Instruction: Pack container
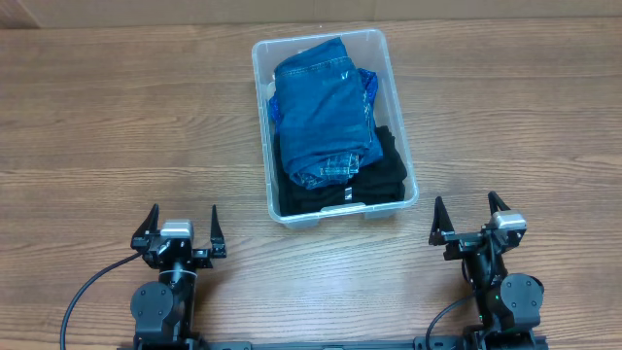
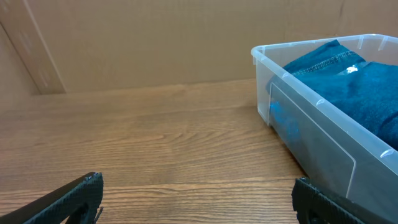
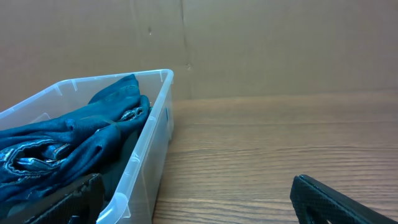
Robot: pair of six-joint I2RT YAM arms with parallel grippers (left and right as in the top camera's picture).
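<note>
The left gripper is held above the near edge of the table, its fingers spread wide and gripping nothing. Between the arms and farther back, the container is sitting on the wood, holding folded blue jeans over black clothing. The right gripper is sitting equally wide apart, empty.

Container: clear plastic bin, rounded corners, sitting upright and open-topped (slightly askew) in the middle of the table, holding folded blue jeans lying atop black clothing.
</note>
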